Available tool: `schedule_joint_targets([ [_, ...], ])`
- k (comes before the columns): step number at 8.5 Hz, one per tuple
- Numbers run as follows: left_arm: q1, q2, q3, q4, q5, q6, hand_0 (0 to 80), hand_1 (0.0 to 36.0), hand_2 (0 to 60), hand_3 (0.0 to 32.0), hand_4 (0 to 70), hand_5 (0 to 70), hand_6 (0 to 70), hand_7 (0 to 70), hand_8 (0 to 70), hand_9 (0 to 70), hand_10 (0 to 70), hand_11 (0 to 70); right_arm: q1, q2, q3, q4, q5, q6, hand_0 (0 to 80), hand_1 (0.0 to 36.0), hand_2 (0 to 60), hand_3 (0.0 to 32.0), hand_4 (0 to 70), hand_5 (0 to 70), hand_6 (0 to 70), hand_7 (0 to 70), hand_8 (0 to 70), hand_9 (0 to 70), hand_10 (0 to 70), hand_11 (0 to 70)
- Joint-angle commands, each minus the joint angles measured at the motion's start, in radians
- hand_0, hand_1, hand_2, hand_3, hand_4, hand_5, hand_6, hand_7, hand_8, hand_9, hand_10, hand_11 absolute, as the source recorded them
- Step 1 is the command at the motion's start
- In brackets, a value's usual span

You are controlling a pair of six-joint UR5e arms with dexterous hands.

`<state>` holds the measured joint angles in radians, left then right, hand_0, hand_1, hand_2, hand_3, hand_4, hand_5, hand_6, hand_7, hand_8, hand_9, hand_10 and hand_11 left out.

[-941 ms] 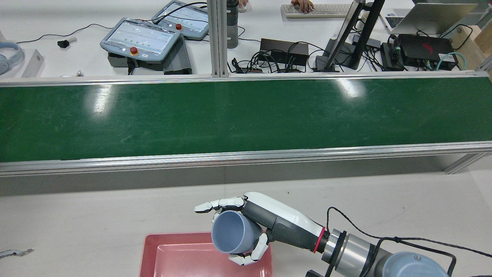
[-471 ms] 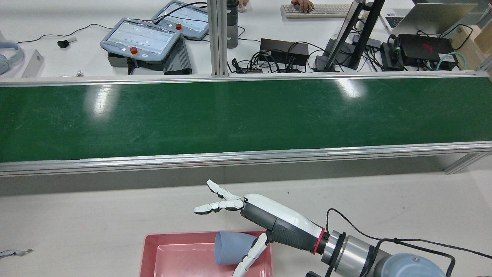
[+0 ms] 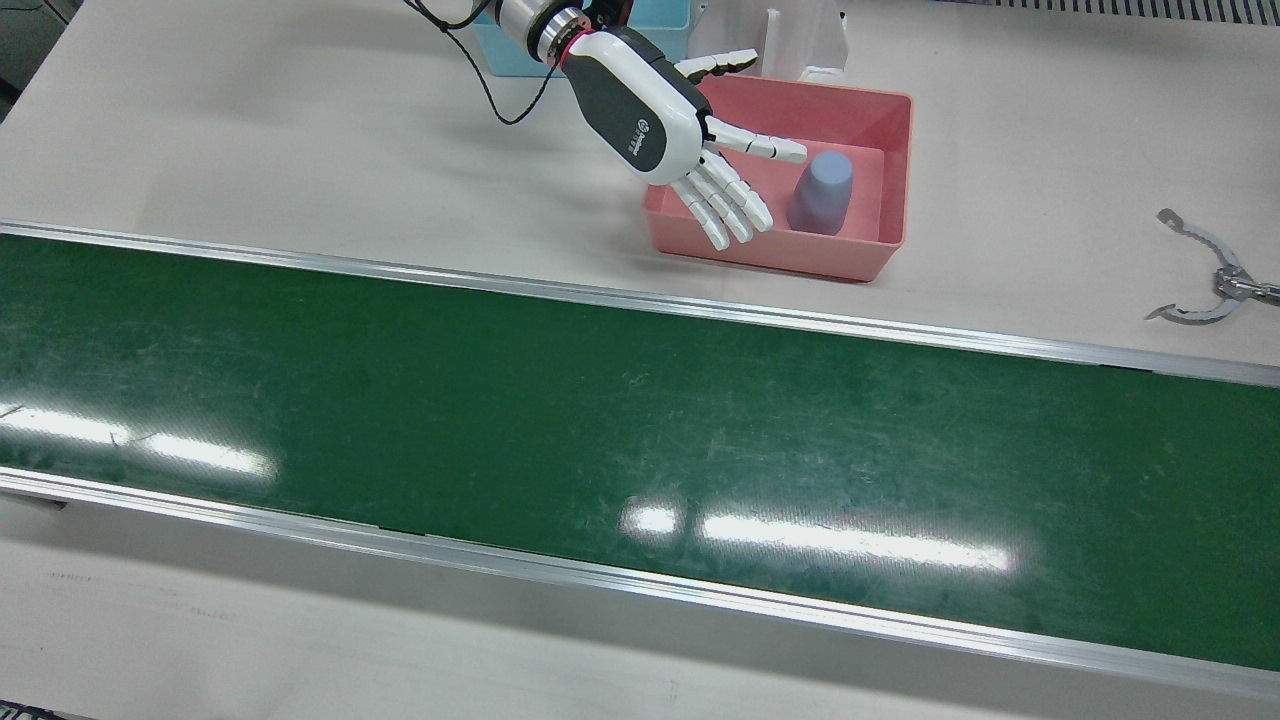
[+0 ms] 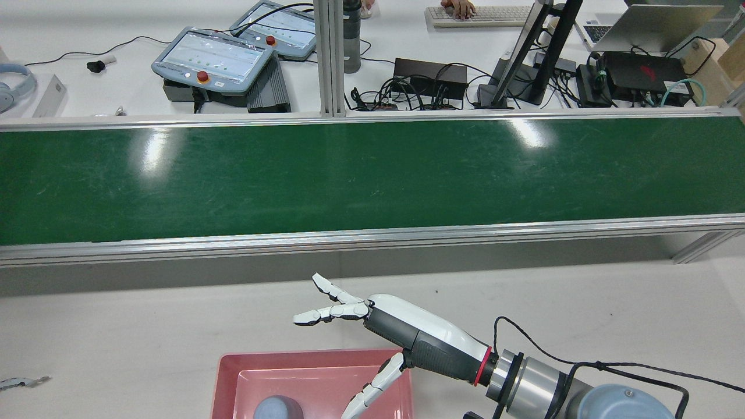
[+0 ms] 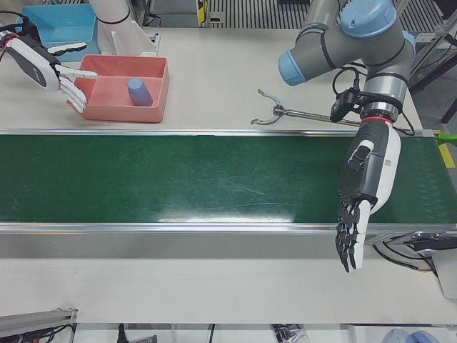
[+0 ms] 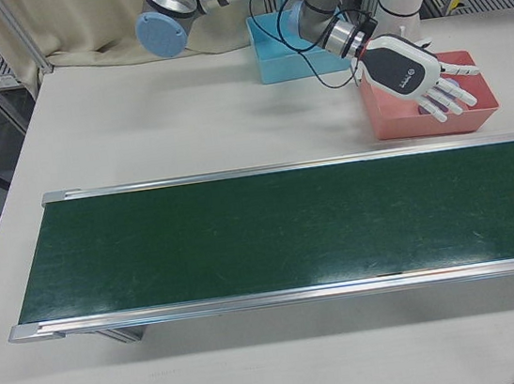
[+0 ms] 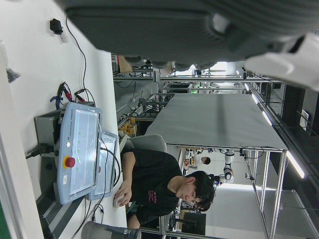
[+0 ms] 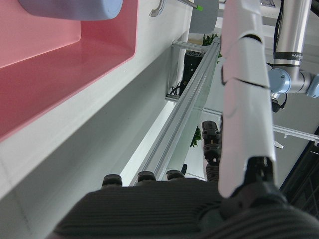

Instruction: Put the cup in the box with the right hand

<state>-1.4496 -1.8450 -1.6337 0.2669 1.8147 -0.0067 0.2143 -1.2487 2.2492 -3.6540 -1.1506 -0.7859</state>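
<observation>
Blue-grey cup (image 3: 821, 193) stands inside the pink box (image 3: 895, 170), closed end up, resting on the box floor toward the side away from the right arm. Nothing touches it. In the rear view the cup (image 4: 278, 408) shows only its top at the bottom edge, inside the box (image 4: 227, 372).

Right hand (image 3: 690, 140) is spread wide and holds nothing. Palm sits above the box's near corner; fingers (image 3: 735, 200) fan out over the wall facing the belt, thumb stretched across the box interior, just short of the cup. Right-front view: right hand (image 6: 417, 76) flat over the box (image 6: 400, 126); cup not clearly visible there. Right hand view shows pink floor and wall with the cup (image 8: 75, 7) at the top edge, apart from the hand.

Box sits on the white table (image 3: 300, 130) between the robot and the green conveyor belt (image 3: 600, 430).

Left hand (image 5: 360, 207) hangs out past the belt's operator-side edge, well apart from the box (image 5: 153, 100) and cup (image 5: 138, 92); fingers extended nearly level, loosely apart, empty.

Metal tongs (image 3: 1205, 285) lie on the table, well off to the side of the box, near the left arm's base.
</observation>
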Motion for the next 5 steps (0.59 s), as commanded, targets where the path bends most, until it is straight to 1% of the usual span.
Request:
schedule_joint_targets([
  [1, 0.000, 0.000, 0.000, 0.000, 0.000, 0.001, 0.0, 0.0, 0.0, 0.0, 0.0, 0.0, 0.0, 0.0, 0.0, 0.0, 0.0, 0.0, 0.055, -0.005, 0.032, -0.006, -0.003, 0.026, 62.1, 31.6, 7.3, 0.0, 0.0, 8.3, 0.8, 0.0, 0.0, 0.0, 0.0, 0.0],
  [2, 0.000, 0.000, 0.000, 0.000, 0.002, -0.001, 0.0, 0.0, 0.0, 0.0, 0.0, 0.0, 0.0, 0.0, 0.0, 0.0, 0.0, 0.0, 0.135, -0.021, 0.036, -0.006, -0.008, 0.057, 60.3, 36.0, 57.5, 0.0, 0.0, 10.6, 1.8, 0.0, 0.0, 0.0, 0.0, 0.6],
  [3, 0.000, 0.000, 0.000, 0.000, 0.000, 0.001, 0.0, 0.0, 0.0, 0.0, 0.0, 0.0, 0.0, 0.0, 0.0, 0.0, 0.0, 0.0, 0.227, -0.043, 0.039, -0.006, -0.014, 0.121, 62.8, 36.0, 60.0, 0.0, 0.0, 15.1, 5.2, 4.4, 0.2, 0.9, 0.2, 5.6],
  [4, 0.000, 0.000, 0.000, 0.000, 0.000, -0.001, 0.0, 0.0, 0.0, 0.0, 0.0, 0.0, 0.0, 0.0, 0.0, 0.0, 0.0, 0.0, 0.347, -0.048, 0.036, -0.006, -0.023, 0.173, 80.0, 36.0, 60.0, 0.0, 0.0, 14.5, 10.4, 29.6, 8.8, 16.3, 5.7, 13.0],
  [5, 0.000, 0.000, 0.000, 0.000, 0.000, 0.001, 0.0, 0.0, 0.0, 0.0, 0.0, 0.0, 0.0, 0.0, 0.0, 0.0, 0.0, 0.0, 0.470, -0.055, 0.026, -0.005, -0.029, 0.225, 80.0, 36.0, 54.6, 0.0, 0.0, 14.0, 11.6, 35.6, 11.7, 21.4, 7.4, 15.1],
])
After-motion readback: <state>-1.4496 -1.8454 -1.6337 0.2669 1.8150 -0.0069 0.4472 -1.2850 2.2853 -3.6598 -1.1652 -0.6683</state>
